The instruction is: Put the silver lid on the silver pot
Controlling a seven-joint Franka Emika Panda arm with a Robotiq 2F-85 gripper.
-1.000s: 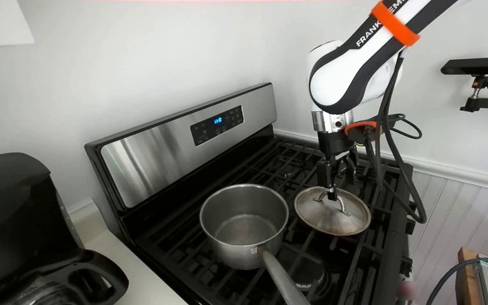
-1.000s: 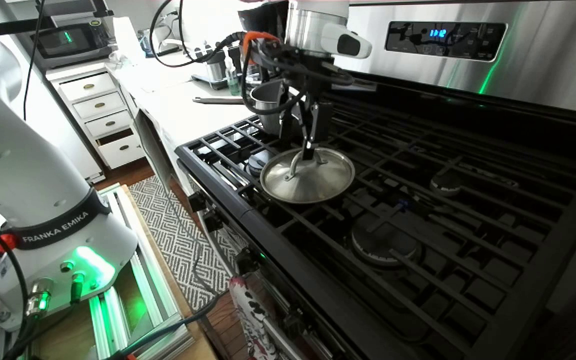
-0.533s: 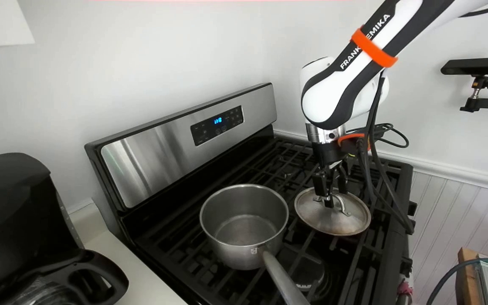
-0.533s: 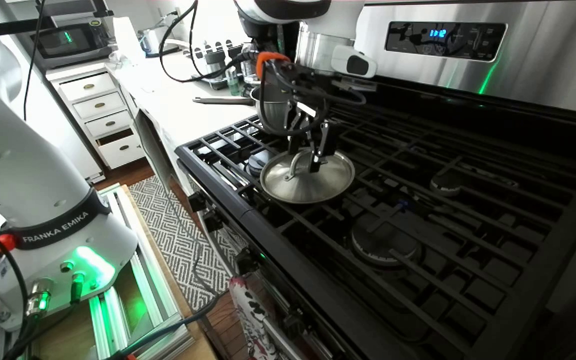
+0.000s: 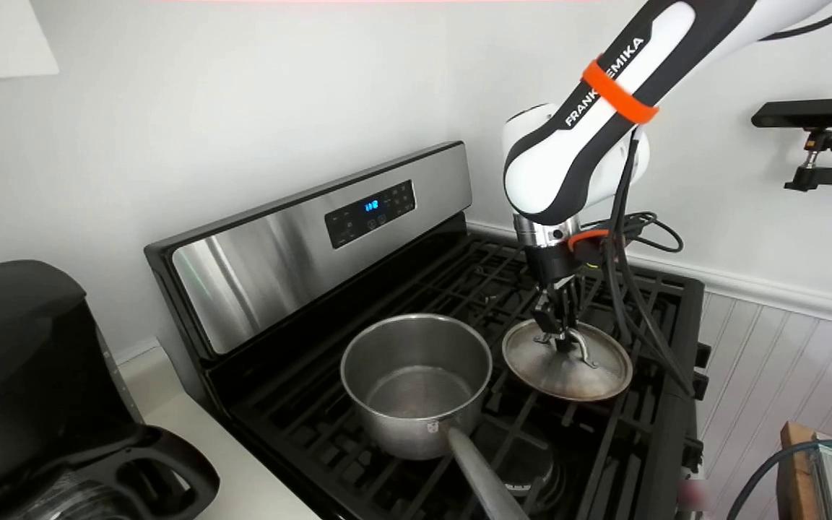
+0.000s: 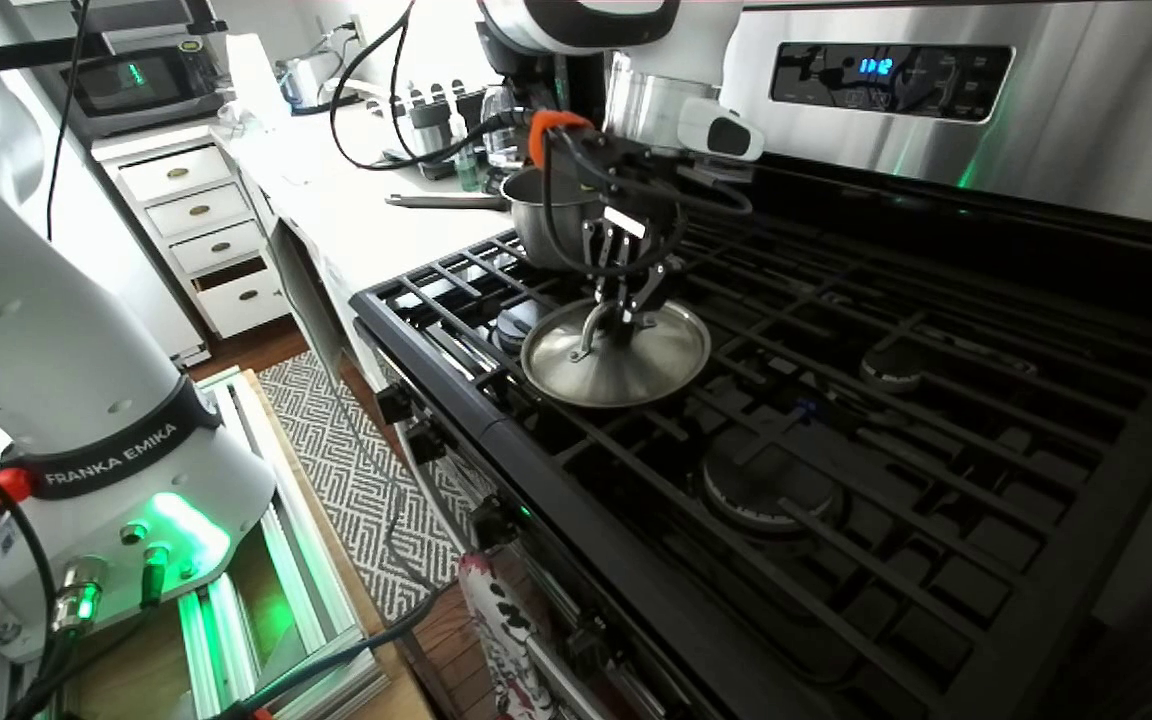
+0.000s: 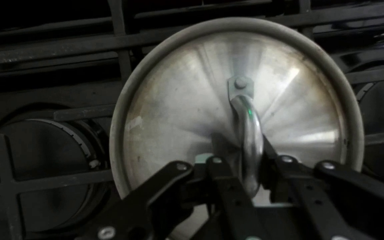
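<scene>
The silver lid [image 7: 178, 116] lies domed side up on the stove grates, as both exterior views also show. Its arched metal handle [image 7: 251, 150] runs up its middle in the wrist view. My gripper [image 7: 247, 143] points down over the lid, fingers on either side of this handle and drawn close. The right finger is at or very near the handle; a narrow strip of lid appears between the handle and the left finger. Beside the lid, the silver pot [image 5: 405, 437] stands upright on the grates, uncovered and with nothing inside, its long grey handle [image 5: 484, 480] pointing toward the camera.
Black grates [image 6: 936, 600] and burners cover the stovetop. Behind rises the stove's control panel [image 5: 370, 211]. A black coffee maker [image 5: 19, 347] stands on the counter left of the pot. Loose cables [image 5: 614, 289] hang beside the gripper.
My gripper has come down onto the lid's handle, shifting slightly toward the pot, and its wide-apart fingers have drawn much closer together. Lid and pot look essentially unmoved.
</scene>
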